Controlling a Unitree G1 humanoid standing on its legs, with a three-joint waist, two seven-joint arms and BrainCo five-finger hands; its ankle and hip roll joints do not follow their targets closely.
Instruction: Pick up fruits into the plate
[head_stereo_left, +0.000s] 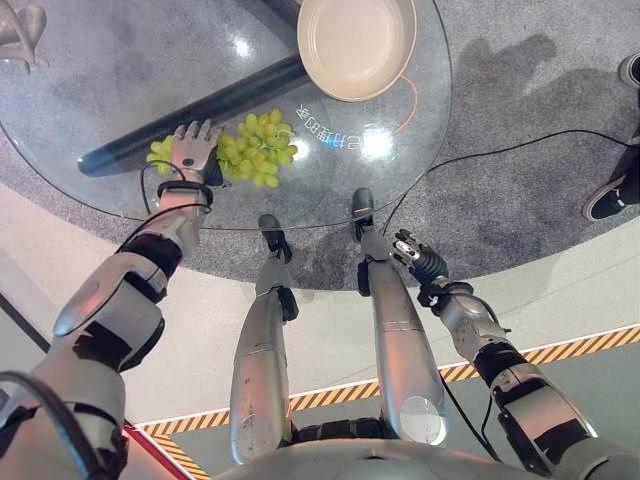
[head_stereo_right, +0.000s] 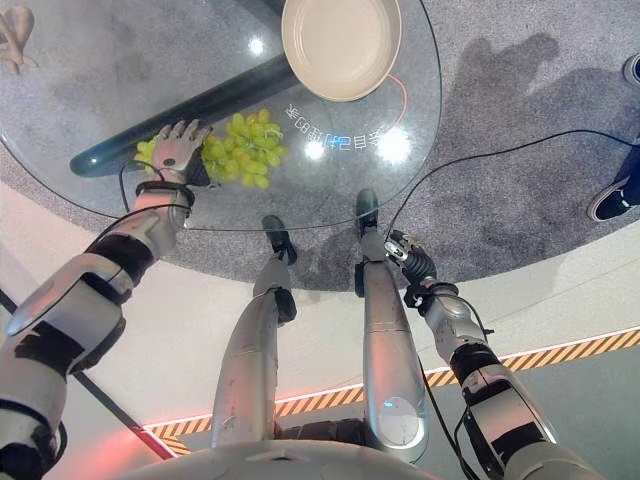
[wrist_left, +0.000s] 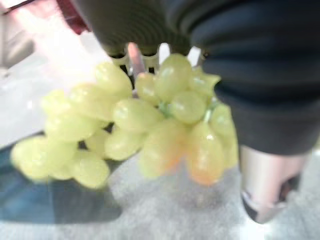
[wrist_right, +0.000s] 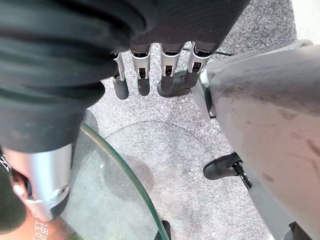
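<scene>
— One bunch, one dish: where do they lie?

— Green grapes (head_stereo_left: 256, 150) rest on the glass table (head_stereo_left: 100, 100), against the inner side of my left hand (head_stereo_left: 192, 150); a few berries show past its outer side too. Beyond my fingertips and off toward my other arm, well apart, sits the cream plate (head_stereo_left: 355, 45), with nothing in it.

— Why is the left hand set there?

— As I judge it, to gather the bunch before a lift. My left wrist view shows the grapes close under the palm, my thumb (wrist_left: 265, 185) down beside them near the glass. My fingers have not closed round the fruit — they are spread open.

— Pose of that arm?

— Reached forward over the near rim of the table, wrist roughly level, back of the hand up.

— And the right hand (head_stereo_left: 420, 258)?

— Idle, beside the table's near edge, a little above the level of the glass — fingers relaxed and hanging straight, grasping nothing.

— What next?

— Probably a secure hold, then a carry across to the plate; loose berries may drop.
</scene>
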